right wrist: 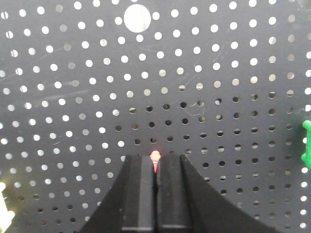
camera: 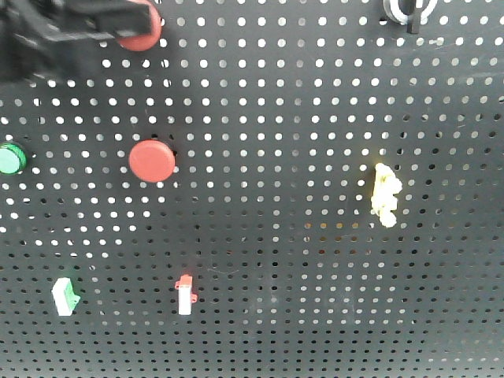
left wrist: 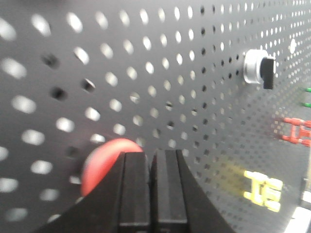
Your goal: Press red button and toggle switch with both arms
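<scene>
**Both tools clenched and set against their targets**

The left tool (left wrist: 150,156) has its two black fingers drawn tight together into one blunt end. That end sits over the upper round red push button (camera: 143,39) on the black perforated metal panel (camera: 315,118). I take the closed fingers to be a ram: a single flat tip pushes a dome squarely, where a spread pair would straddle it. Whether the button is pushed in, I cannot tell.

The right tool (right wrist: 155,163) is likewise clenched, and the small red-tipped toggle lever (right wrist: 155,156) shows right at the slit between its fingertips. It may be nipped there or merely lined up for a flick; I cannot tell which. The front view shows this lever low on the panel, well below the upper button.

Straight below that button sits a second red dome button (camera: 152,161), an easy one to mistake for it. Down and to the left is a green round button (camera: 9,158). Much further below is the right tool's white lever with its red tip (camera: 185,295), and well off to the right a yellow plastic clip (camera: 386,195). I see nothing between either tool and its target.
</scene>
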